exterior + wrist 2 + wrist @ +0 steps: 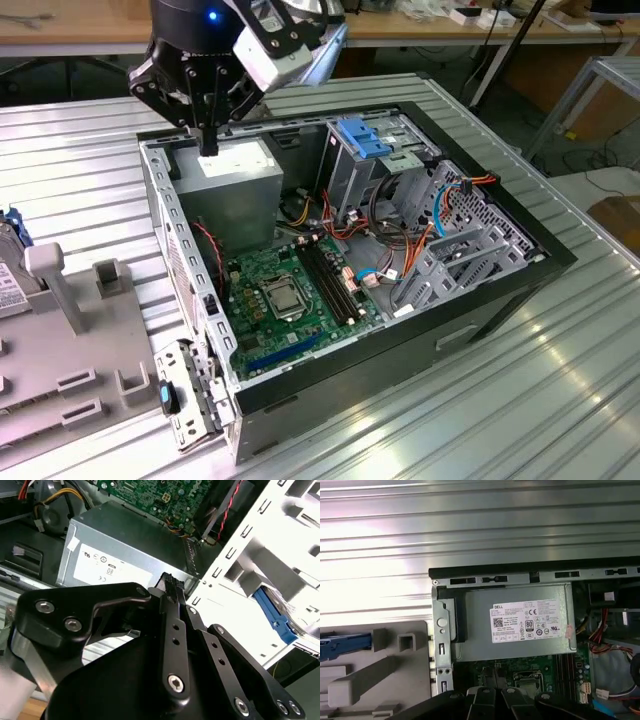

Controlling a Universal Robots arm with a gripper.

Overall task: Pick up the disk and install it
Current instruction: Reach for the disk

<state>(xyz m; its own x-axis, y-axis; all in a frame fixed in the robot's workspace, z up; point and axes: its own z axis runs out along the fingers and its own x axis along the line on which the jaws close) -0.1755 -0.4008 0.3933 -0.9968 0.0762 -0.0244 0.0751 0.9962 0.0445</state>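
Observation:
The disk (8,272) rests at the exterior view's far left edge on a grey holder (70,340), cut off by the frame, its blue rail on top. In the first wrist view that blue rail (345,646) lies on the same holder. My gripper (207,142) hangs over the open computer case (420,330), above the grey power-supply box (235,170) at the case's back corner. Its black fingers (172,625) are shut together with nothing between them, well apart from the disk.
Inside the case are a green motherboard (290,290), a silver drive cage with a blue latch (362,140), grey brackets and coloured cables (440,215). A detached bracket (185,390) lies by the case's front corner. Ribbed metal table (520,400) surrounds everything.

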